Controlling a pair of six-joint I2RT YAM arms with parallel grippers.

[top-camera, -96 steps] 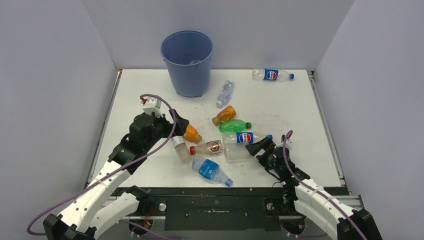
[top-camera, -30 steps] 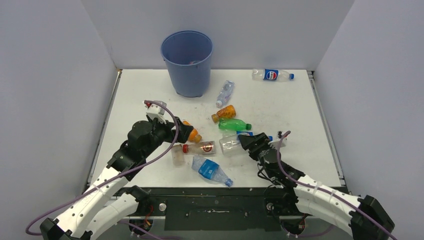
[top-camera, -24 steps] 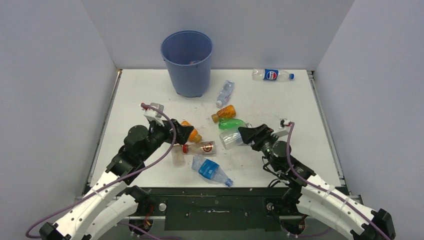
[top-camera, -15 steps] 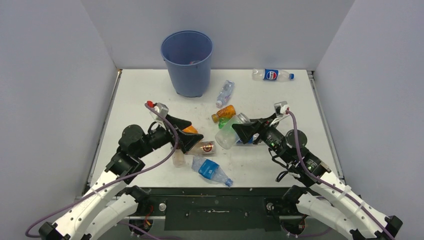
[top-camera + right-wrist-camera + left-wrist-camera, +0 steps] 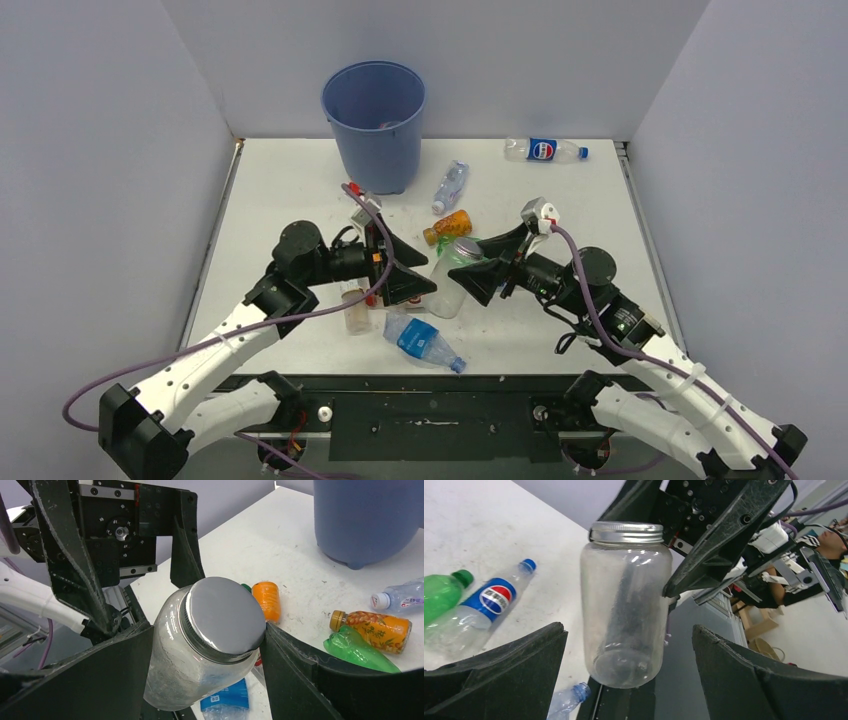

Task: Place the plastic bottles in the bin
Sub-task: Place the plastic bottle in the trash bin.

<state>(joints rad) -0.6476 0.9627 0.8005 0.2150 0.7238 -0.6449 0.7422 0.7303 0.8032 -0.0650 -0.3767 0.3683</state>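
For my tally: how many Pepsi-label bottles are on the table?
2. One Pepsi bottle near the far right corner; the other beside the green bottle mid-table. More may be hidden.

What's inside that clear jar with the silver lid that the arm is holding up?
The jar looks empty: only hazy walls, with a dark finger of the right end effector showing through from behind. The lid hides the neck's inside.

A robotics lab test cell: a white table point(image 5: 290, 180) boxed by plain grey panels point(image 5: 100, 150) at nine, twelve and three o'clock, with the left arm point(image 5: 215, 350) and right arm point(image 5: 665, 365) bolted to a metal frame point(image 5: 430, 412) at six.
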